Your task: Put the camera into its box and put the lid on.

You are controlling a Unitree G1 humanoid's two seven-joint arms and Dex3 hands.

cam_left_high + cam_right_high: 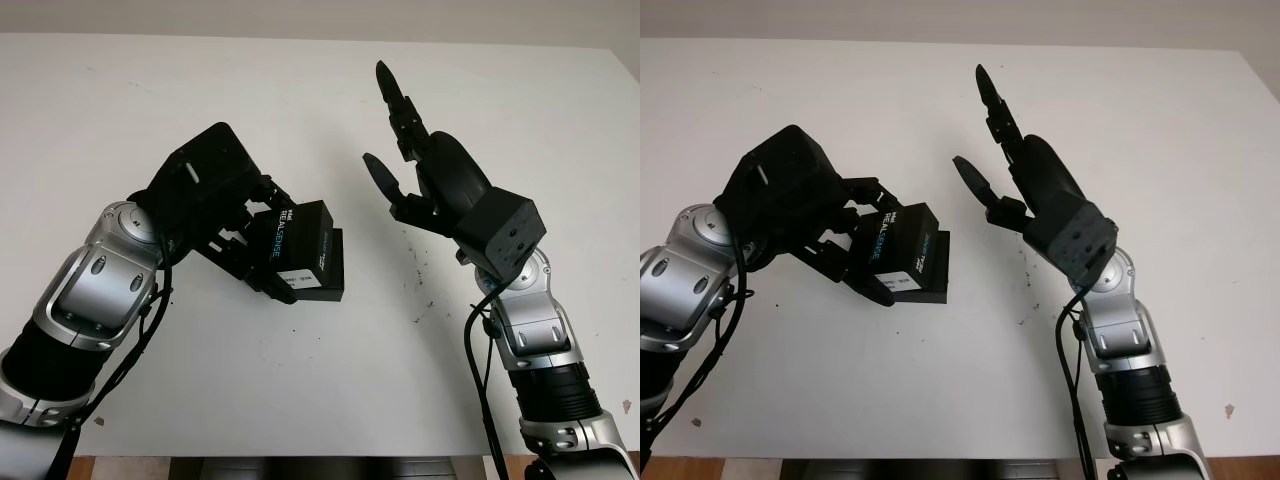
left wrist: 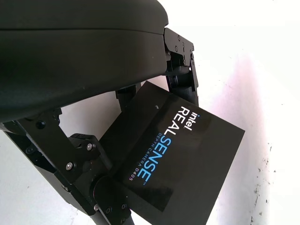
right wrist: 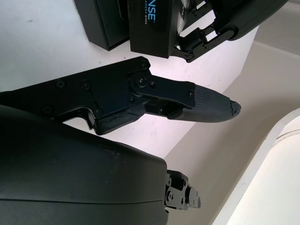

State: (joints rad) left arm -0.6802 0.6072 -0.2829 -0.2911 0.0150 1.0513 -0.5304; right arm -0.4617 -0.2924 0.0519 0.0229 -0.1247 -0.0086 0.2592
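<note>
Left hand (image 1: 225, 215) at centre-left above the white table (image 1: 120, 100), fingers curled around the black lid (image 1: 296, 247) printed "Intel RealSense" — lid held tilted, its printed face turned up and toward the robot. Just right of and beneath it, the black box (image 1: 334, 262) sitting on the table, partly covered by the lid. Cannot tell whether the camera is already inside, the box's interior being hidden.

Further right, right hand (image 1: 410, 170) raised over the table, holding nothing and open, well apart from the box, palm turned toward it.

Judging from the lid's slant: likely to catch on one wall of the box if lowered like this, then jam or ride up on one corner. A downward push while skewed could also shove the unbraced box across the smooth tabletop — nothing holding it from the right side. Letting go early would probably leave the lid resting crooked on the rim rather than seated
</note>
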